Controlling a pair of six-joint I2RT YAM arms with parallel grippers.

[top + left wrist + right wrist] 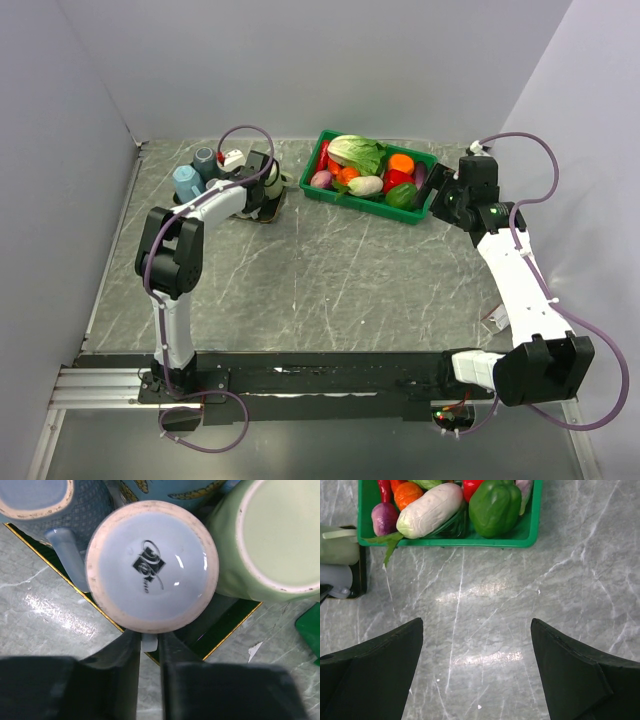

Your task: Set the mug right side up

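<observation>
Step in hand, as judged: the handle is secured before the lift. The left gripper is pinched on the handle of the inverted mug, which sits base up on the dark tray at far left. A straight lift before rotation is advised, so that the green mug just beside it on the right is cleared. The right gripper is spread wide and holds nothing.
</observation>
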